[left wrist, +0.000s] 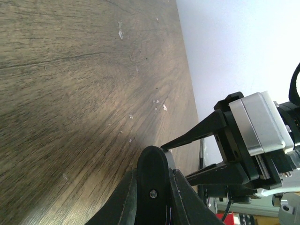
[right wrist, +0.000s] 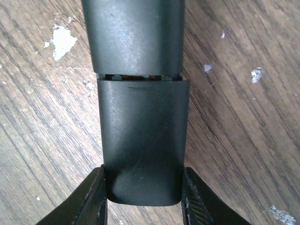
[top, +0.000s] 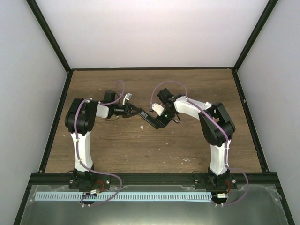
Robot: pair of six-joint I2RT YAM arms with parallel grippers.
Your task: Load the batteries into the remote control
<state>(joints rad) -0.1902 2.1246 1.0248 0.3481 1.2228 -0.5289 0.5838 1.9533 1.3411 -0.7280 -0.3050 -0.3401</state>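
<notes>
The remote control (top: 149,119) hangs above the middle of the table, held between both arms. My left gripper (top: 135,112) is shut on its left end; in the left wrist view the fingers (left wrist: 187,197) clamp the slim black end (left wrist: 153,164). My right gripper (top: 159,123) is shut on the other end. In the right wrist view its fingers (right wrist: 96,197) press both sides of the remote's back (right wrist: 133,37), where the cover piece (right wrist: 143,136) sits with a thin gap above it. The batteries are hidden.
The brown wooden table (top: 140,150) has white scuff marks (right wrist: 61,40) under the remote. Black frame rails (top: 58,112) and white walls close in the sides and back. The right arm's fingers (left wrist: 197,133) reach in beside the left gripper.
</notes>
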